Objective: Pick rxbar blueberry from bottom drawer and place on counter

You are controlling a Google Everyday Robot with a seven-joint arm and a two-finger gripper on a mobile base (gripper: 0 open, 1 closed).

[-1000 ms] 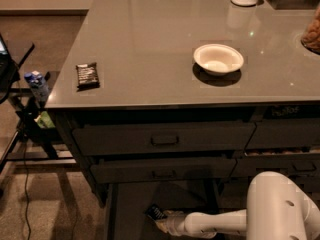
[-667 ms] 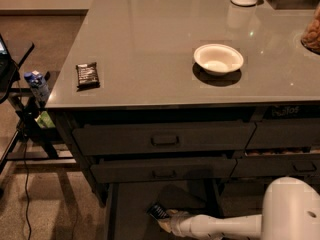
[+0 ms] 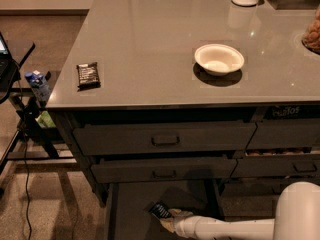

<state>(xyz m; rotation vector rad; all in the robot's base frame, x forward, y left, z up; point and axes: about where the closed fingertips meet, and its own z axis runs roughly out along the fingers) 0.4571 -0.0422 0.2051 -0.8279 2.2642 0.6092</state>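
- Rxbar blueberry [image 3: 160, 210] shows as a small, flat, dark wrapper with pale lettering, held tilted just above the plain floor of the open bottom drawer [image 3: 131, 206].
- Reaching into that drawer on a smooth white arm [image 3: 225, 228], the pale gripper [image 3: 170, 218] meets the bar's right edge; its jaws are shut on it.
- Above, the glossy grey counter [image 3: 150, 34] reflects light and bears a round white bowl [image 3: 219, 59] and a black-wrapped bar [image 3: 88, 74].
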